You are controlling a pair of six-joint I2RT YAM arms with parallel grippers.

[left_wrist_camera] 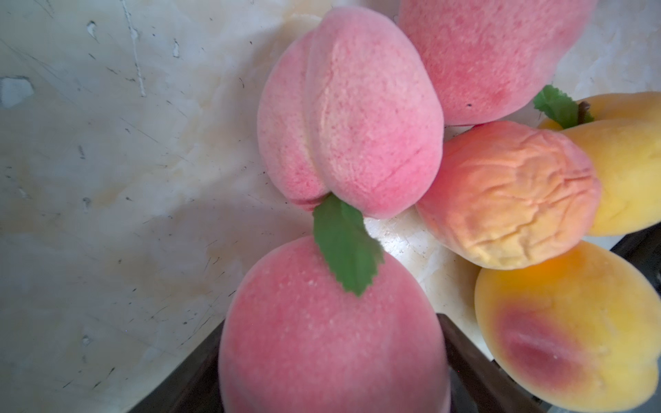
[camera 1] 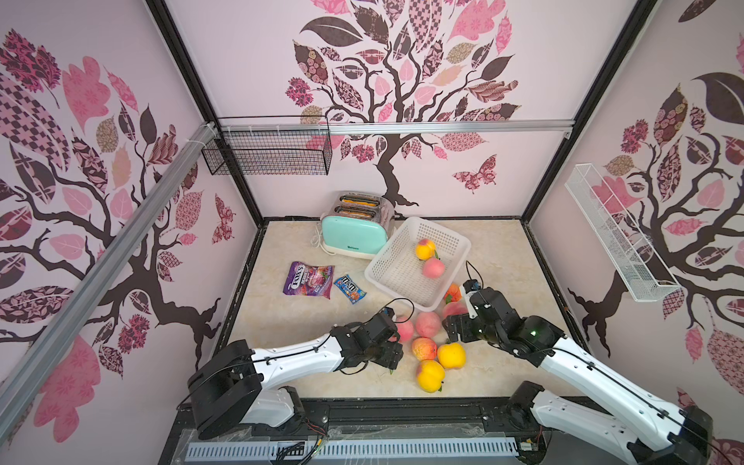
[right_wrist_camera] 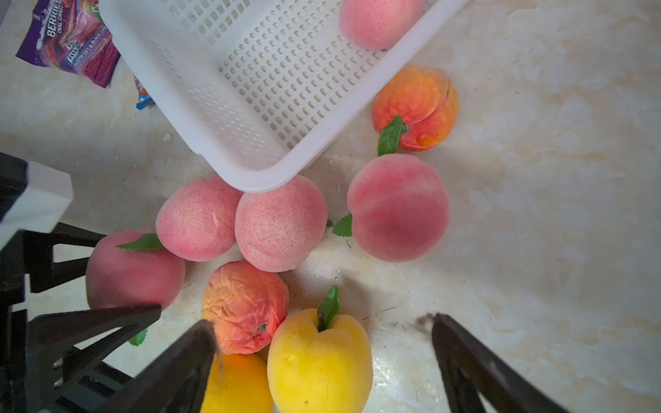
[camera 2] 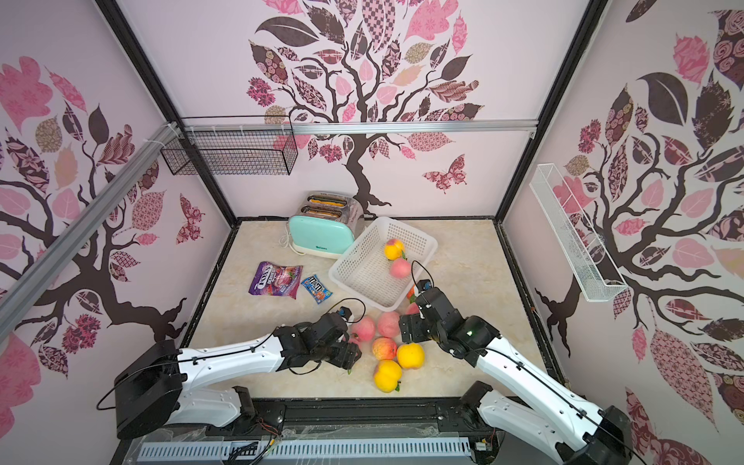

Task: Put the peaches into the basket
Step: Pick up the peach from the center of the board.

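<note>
Left wrist view: a fuzzy pink round peach (left_wrist_camera: 332, 332) fills the gap between the left jaws, which press on both its sides; a green leaf (left_wrist_camera: 345, 246) lies over its far end. Beyond the jaws a second pink peach (left_wrist_camera: 350, 118) lies with its cleft running away from them. In both top views the gripped peach is mostly hidden. Right wrist view: the right jaws stand wide, a yellow peach (right_wrist_camera: 320, 361) between them on the marble bench (right_wrist_camera: 536, 178), leaf pointing away. Beyond them sits the white perforated plastic basket (right_wrist_camera: 257, 182); a top view shows a yellow-red peach (camera 1: 425, 249) and a pink one (camera 1: 433, 267) inside.
</note>
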